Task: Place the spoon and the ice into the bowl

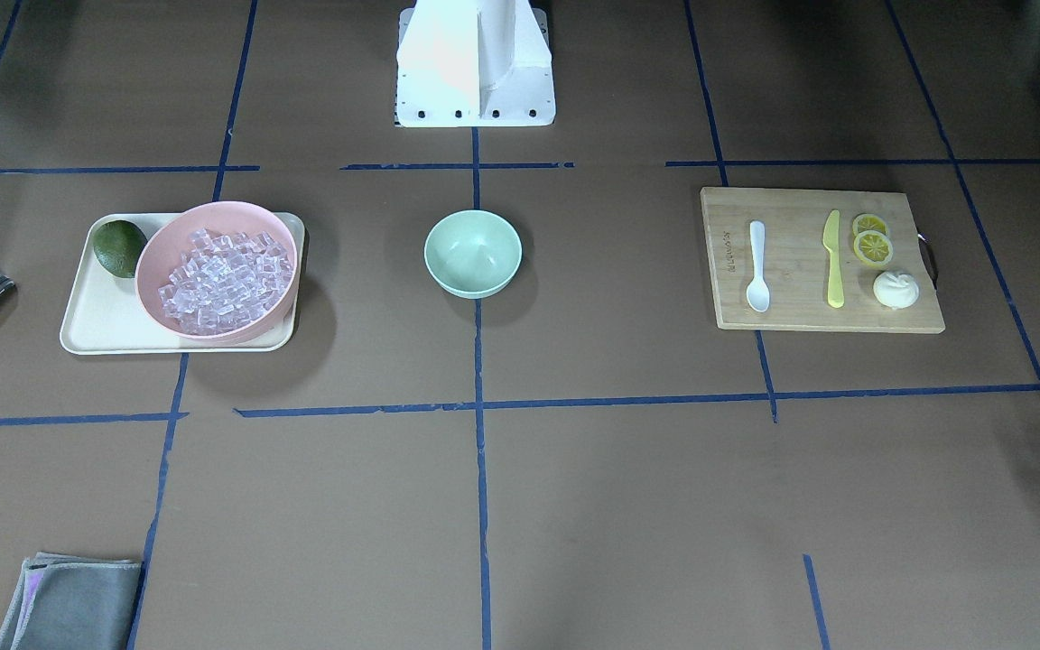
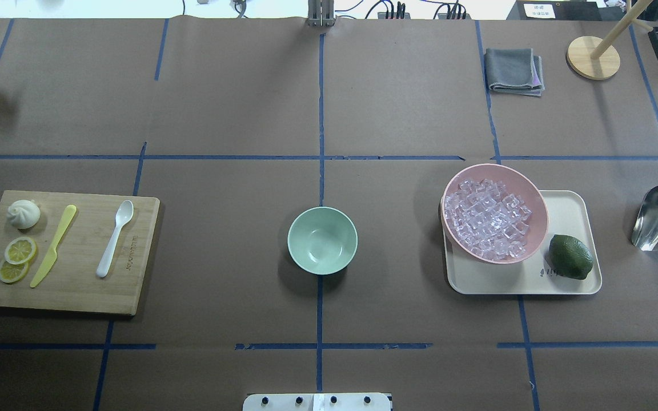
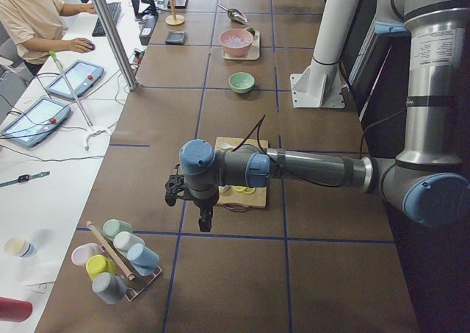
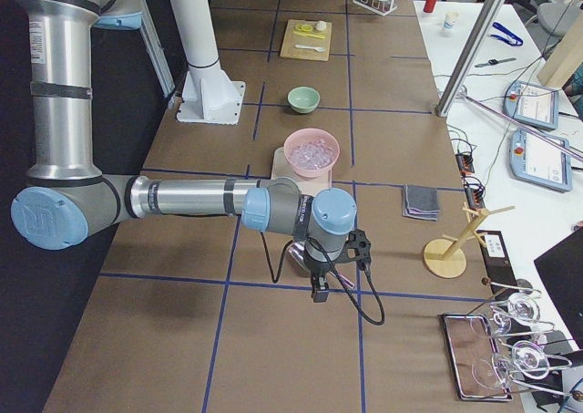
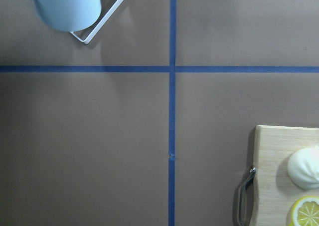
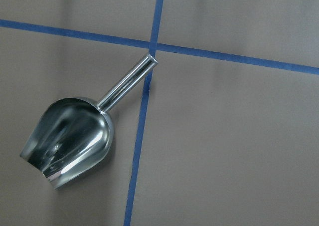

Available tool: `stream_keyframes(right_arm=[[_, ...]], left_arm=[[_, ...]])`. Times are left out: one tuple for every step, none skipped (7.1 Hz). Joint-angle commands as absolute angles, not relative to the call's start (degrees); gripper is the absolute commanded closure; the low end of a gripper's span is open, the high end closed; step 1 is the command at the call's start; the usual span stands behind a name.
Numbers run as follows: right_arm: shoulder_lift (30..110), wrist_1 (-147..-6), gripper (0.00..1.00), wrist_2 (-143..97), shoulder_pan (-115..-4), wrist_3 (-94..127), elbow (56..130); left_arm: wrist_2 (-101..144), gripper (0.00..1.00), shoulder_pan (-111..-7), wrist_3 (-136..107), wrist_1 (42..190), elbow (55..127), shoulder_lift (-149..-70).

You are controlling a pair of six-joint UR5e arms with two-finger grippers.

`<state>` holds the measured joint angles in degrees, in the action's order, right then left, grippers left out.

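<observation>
The white spoon [image 2: 115, 237] lies on a wooden cutting board [image 2: 77, 291], also in the front view [image 1: 757, 266]. The clear ice cubes [image 2: 488, 220] are heaped in a pink bowl [image 2: 534, 194]. The mint-green bowl [image 2: 322, 240] stands empty at the table's middle. My left gripper [image 3: 200, 217] shows only in the left side view, above the table past the board's end; I cannot tell if it is open or shut. My right gripper [image 4: 321, 290] shows only in the right side view, above a metal scoop [image 6: 70, 138]; I cannot tell its state either.
A yellow knife [image 2: 53, 245], lemon slices [image 2: 16, 258] and a white bun [image 2: 23, 214] share the board. The pink bowl and a lime [image 2: 570, 257] sit on a cream tray [image 2: 569, 208]. A grey cloth [image 2: 513, 69], a wooden stand [image 2: 593, 57] and a cup rack [image 3: 117, 263] stand farther off.
</observation>
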<state>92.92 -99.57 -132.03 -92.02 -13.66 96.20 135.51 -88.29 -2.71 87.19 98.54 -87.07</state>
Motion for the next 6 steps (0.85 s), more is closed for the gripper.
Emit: stream_keyframes(right_arm=[[93.1,-99.5,0.00,-132.6,-91.9,-13.5,96.2],[93.1,-99.5,0.00,-133.1,-91.9,-13.5,96.2],[93.1,-99.5,0.00,-133.5,-91.8,-13.6,96.2],[93.0,-99.4,0.00,-133.6,-91.8,-13.5,96.3],[93.1,-99.4,0.00,-133.6,-91.6,-13.5,96.2],[93.1,-99.5,0.00,-133.6,-91.0,-13.5,96.2]], left_arm=[[134.8,0.00,-88.0,-1.2,89.1,99.6,-85.4],[135.0,0.00,-87.8,-1.2,89.0,99.8,-85.0],[134.9,0.00,-87.6,-1.4,88.9,98.8,-85.0],[135.2,0.00,-87.6,-1.6,89.0,99.2,-85.0],[135.1,0.00,-87.6,-1.3,89.4,98.4,-84.6],[135.2,0.00,-87.7,-1.4,90.3,99.9,-82.1]])
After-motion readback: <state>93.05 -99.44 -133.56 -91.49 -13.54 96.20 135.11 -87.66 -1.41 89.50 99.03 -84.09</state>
